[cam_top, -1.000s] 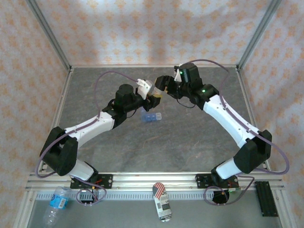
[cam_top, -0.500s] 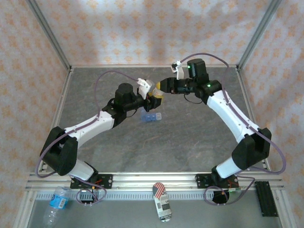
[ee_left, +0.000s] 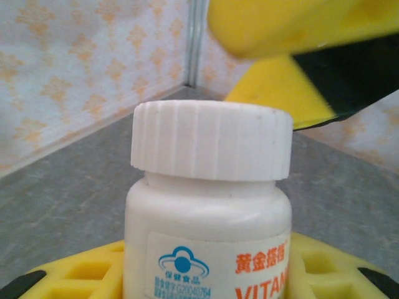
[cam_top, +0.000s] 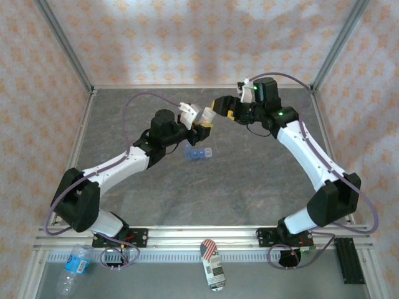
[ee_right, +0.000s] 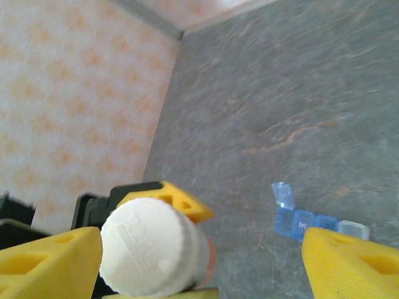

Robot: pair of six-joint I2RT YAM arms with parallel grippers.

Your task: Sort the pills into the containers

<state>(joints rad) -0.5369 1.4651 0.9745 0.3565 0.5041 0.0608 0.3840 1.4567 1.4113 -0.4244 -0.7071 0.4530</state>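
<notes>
Grey table [cam_top: 249, 187], blue pill organiser [cam_top: 198, 152] near left end effector [cam_top: 199, 128] gripping white bottle [cam_top: 206, 116], right end effector [cam_top: 222, 109] spread.

Water bottle [cam_top: 73, 266], flag-printed case [cam_top: 213, 265] (lying flat)

Translucent blue pill organiser [cam_top: 198, 153] lying flat (one end lid open).

A grey, stone-patterned table [cam_top: 249, 180] carries a small translucent blue pill organiser [cam_top: 198, 153] lying flat near its middle, one end lid raised, well apart from the table's edges.
</notes>
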